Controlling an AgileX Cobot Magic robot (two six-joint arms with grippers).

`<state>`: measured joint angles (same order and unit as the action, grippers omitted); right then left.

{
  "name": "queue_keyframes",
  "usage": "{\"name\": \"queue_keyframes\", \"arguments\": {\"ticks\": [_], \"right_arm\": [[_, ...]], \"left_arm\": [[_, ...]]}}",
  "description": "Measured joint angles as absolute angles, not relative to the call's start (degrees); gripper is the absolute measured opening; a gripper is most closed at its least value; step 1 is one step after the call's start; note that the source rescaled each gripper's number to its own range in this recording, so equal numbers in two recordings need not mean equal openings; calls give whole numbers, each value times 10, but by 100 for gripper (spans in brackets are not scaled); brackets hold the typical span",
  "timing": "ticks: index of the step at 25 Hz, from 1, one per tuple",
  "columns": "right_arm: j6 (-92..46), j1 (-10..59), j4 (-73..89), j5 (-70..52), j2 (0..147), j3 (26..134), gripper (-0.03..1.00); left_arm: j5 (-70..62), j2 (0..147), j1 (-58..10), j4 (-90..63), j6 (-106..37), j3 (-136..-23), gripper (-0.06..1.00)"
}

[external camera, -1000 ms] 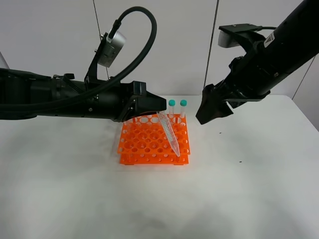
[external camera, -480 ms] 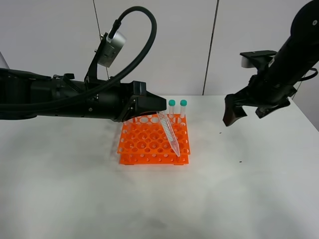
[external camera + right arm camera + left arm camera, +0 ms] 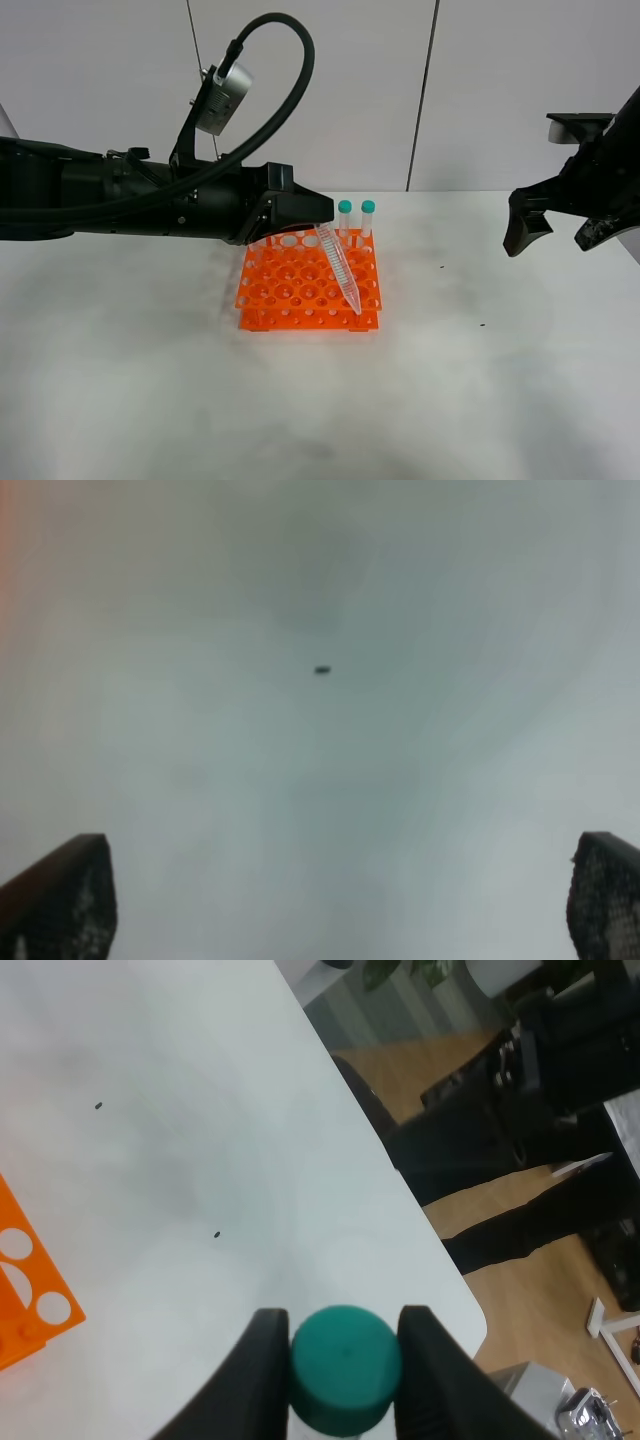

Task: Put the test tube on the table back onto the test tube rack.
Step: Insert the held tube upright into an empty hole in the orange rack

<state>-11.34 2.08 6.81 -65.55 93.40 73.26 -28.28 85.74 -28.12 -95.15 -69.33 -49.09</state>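
Observation:
My left gripper (image 3: 322, 222) is shut on the capped end of the test tube (image 3: 340, 268). The tube slants down to the right, and its pointed tip is at the front right holes of the orange test tube rack (image 3: 300, 290). In the left wrist view the teal cap (image 3: 345, 1368) sits between my two fingers (image 3: 255, 1385), with a corner of the rack (image 3: 25, 1290) at the edge. Two more capped tubes (image 3: 356, 216) stand upright in the rack's back row. My right gripper (image 3: 553, 238) is open and empty above the white table (image 3: 480, 380), far right of the rack. Its fingertips (image 3: 60, 905) stand wide apart.
The left arm's black body and cable loop (image 3: 150, 195) reach in from the left, above the table behind the rack. A small dark speck (image 3: 322, 669) lies on the table under the right gripper. The table's right edge and a floor with dark furniture (image 3: 540, 1110) show beyond it.
My right arm has drawn back to the right, away from the rack, with its gripper open. My left gripper and the slanted tube have not moved.

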Motion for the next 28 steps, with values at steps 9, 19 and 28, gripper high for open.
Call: {"name": "queue_keyframes", "arguments": {"ticks": [9,19,28], "right_arm": [[-88,39,58,-693,927,728,100],[-33,39,32,-695,720,543,100],[-24,39,31,-644,336,377,100]], "left_arm": [[-283,857,-281,-951,-693,-491,0],[-283,857,-281,-951,-693,-491,0],[-284,857,-281,-951,-693,-491,0]]}}
